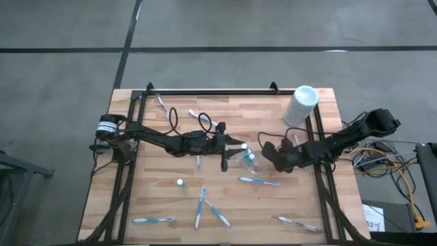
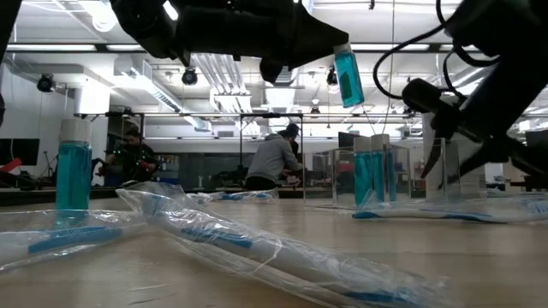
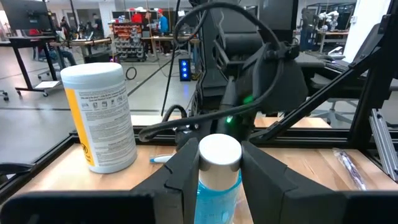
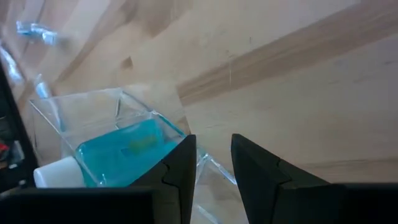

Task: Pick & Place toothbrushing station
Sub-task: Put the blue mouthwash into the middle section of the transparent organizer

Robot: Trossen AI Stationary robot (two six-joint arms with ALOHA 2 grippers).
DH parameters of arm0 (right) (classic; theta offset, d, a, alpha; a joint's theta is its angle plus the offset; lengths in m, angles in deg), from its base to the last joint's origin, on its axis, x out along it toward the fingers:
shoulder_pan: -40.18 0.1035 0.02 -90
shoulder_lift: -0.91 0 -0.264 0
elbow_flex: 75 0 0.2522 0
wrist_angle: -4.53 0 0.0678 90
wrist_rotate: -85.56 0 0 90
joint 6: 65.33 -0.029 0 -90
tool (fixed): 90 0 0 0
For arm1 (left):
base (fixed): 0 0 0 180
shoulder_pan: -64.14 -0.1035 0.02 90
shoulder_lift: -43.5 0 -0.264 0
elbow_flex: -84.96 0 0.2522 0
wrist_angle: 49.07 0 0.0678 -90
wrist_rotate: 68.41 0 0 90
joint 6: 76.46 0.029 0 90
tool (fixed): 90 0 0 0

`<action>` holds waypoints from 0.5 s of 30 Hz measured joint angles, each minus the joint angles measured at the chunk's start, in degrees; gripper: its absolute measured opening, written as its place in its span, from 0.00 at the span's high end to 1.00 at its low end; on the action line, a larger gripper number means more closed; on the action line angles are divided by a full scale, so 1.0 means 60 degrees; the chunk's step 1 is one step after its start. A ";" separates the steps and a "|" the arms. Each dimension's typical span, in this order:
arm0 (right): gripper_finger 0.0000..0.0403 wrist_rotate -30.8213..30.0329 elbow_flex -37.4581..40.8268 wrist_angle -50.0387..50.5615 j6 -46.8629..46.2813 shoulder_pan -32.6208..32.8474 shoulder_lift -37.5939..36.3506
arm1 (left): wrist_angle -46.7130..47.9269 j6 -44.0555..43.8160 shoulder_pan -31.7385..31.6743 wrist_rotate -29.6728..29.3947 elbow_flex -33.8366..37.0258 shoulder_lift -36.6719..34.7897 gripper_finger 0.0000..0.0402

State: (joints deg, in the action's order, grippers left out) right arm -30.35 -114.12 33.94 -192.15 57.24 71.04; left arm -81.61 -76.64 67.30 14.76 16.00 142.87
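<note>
My left gripper (image 1: 235, 145) reaches level over the table's middle, shut on a small blue tube (image 2: 347, 75) with a white cap. Right of it my right gripper (image 4: 213, 168) slants down at the clear plastic box (image 4: 106, 124), which holds a blue tube (image 4: 130, 149). Its fingers stand a little apart, with an edge of the box between them. In the low view the box (image 2: 377, 175) stands on the table with tubes upright inside. Wrapped toothbrushes (image 1: 258, 181) (image 1: 200, 205) lie flat on the near half of the table. My left gripper pinches the tube at its white-capped top end (image 3: 219, 152) between its two fingers. The fingers come level from the table's left. The tube's blue body (image 2: 348, 81) hangs below them, slightly tilted, clear of the table. My right gripper: I cannot tell whether it touches the box.
A tall white cylinder (image 1: 301, 104) stands at the far right corner. More toothbrushes (image 1: 151, 220) (image 1: 299, 223) lie along the near edge and others (image 1: 162, 104) at the far left. A lone tube (image 1: 180, 182) stands left of centre. Black frame rails (image 1: 205, 91) border the table.
</note>
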 joint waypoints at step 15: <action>0.76 0.0058 0.0425 -0.2501 0.1016 -0.0003 0.0039 | -0.0001 -0.0041 0.0000 -0.0004 -0.0007 0.0000 0.74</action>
State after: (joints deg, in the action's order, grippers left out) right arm -30.00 -111.57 18.94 -186.05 57.22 71.28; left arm -81.62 -76.88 67.30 14.73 15.95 142.87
